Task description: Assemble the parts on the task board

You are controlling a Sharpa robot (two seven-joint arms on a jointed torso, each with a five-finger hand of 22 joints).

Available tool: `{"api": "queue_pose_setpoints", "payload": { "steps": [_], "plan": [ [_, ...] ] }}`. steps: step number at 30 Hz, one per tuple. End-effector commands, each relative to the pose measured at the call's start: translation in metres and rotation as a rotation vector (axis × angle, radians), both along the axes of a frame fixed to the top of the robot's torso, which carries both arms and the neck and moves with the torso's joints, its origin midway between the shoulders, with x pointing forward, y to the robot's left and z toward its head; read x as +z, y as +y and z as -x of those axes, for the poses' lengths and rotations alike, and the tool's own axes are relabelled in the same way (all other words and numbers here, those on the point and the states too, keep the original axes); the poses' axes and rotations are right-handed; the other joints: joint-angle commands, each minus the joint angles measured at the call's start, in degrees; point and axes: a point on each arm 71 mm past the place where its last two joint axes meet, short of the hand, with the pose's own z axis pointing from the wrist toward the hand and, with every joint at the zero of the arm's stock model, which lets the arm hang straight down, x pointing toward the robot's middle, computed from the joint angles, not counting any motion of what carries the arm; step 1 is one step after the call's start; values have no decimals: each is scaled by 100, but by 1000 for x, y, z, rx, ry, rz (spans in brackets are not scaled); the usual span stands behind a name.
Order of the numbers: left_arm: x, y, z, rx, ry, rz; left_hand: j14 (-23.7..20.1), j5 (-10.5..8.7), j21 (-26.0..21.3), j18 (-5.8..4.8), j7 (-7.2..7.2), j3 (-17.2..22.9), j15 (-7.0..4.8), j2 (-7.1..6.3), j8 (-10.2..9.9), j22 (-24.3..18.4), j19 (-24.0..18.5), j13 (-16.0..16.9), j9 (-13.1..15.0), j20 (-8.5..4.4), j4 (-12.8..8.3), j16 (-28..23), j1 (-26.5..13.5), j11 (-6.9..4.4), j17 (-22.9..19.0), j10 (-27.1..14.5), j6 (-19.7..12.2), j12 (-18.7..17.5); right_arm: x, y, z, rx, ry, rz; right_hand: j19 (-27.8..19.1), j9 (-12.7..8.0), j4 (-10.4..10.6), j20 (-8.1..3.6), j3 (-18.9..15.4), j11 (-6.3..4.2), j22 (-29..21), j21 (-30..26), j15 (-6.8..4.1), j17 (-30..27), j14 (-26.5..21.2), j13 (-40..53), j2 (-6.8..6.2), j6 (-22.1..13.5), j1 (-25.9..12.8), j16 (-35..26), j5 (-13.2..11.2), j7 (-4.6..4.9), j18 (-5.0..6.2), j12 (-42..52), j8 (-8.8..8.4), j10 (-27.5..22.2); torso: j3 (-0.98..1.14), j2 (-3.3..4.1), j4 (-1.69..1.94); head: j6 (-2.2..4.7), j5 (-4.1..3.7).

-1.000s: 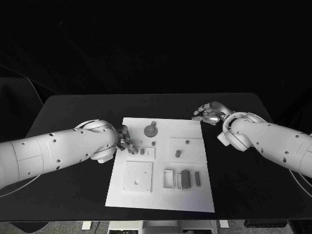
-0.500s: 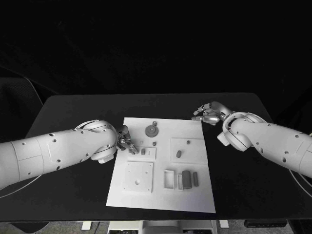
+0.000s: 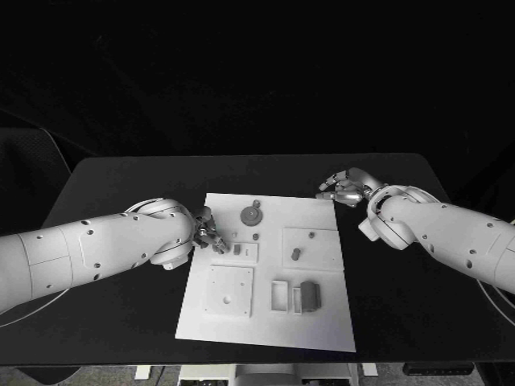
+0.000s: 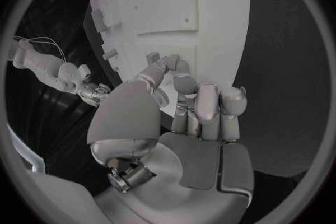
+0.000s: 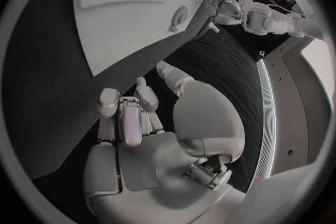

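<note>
The white task board [image 3: 269, 322] lies in the middle of the black table. My left hand [image 3: 208, 233] rests at its left edge, where thumb and a finger pinch a small grey part [image 3: 220, 248]; the other fingers are curled in. The left wrist view shows this hand [image 4: 189, 117] with its fingertips on that part [image 4: 150, 57] at the board's [image 4: 210, 0] rim. My right hand [image 3: 341, 189] hovers off the board's far right corner with its fingers curled in on nothing, as the right wrist view [image 5: 154, 123] confirms.
On the board lie a round disc [image 3: 251, 215], a short part [image 3: 294, 254] on a raised square, a dark block [image 3: 307, 294] beside an open slot [image 3: 278, 296], and a square plate [image 3: 228, 291]. Bare black table [image 3: 118, 181] surrounds the board.
Both hands stay where they were. The slim part that lay right of the dark block can no longer be made out.
</note>
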Motion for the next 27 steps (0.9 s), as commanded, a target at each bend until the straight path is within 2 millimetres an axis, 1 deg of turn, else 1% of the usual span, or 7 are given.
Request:
{"api": "queue_pose_setpoints", "payload": {
  "steps": [1,9,17,27],
  "plan": [
    [3,-4,-1,-5,-19,29,18,10,455,506,14,-43,-35,51,2,10,-14,10,7,15,-1,26,-8,-38,9,22,-24,37,-1,2,1,17,6,0,32,-8,18,1,6,1,-8,329,0,-2,-37,-7,-1,62,-58,52,25,113,75,-1,23,-24,0,0,0,0,2],
    [3,-4,0,-11,-16,31,19,10,456,507,15,-54,-36,43,1,10,-13,12,8,15,-2,29,-22,-39,10,23,-27,41,-1,2,1,16,7,0,32,-9,18,1,7,1,-8,329,0,0,-35,-7,-1,62,-59,53,25,113,75,0,23,-24,1,1,-2,-1,0],
    [4,-4,0,-8,-33,33,-1,1,456,515,25,-209,-36,-44,-23,8,-36,28,11,11,-61,46,-158,-39,23,-12,-76,59,-2,2,1,17,7,0,32,-9,18,1,7,1,-8,329,0,-6,-40,-8,-1,62,-60,51,25,113,75,0,22,-25,2,0,0,1,-3],
    [3,-6,1,-22,-14,26,-10,1,455,516,27,-252,-35,-53,-26,8,-44,32,13,12,-72,50,-198,-38,27,-21,-82,64,-2,2,1,17,7,-1,31,-9,17,1,8,1,-9,329,0,-12,-45,-8,-1,61,-61,49,25,113,75,0,22,-25,3,0,-2,6,1]
  ]
}}
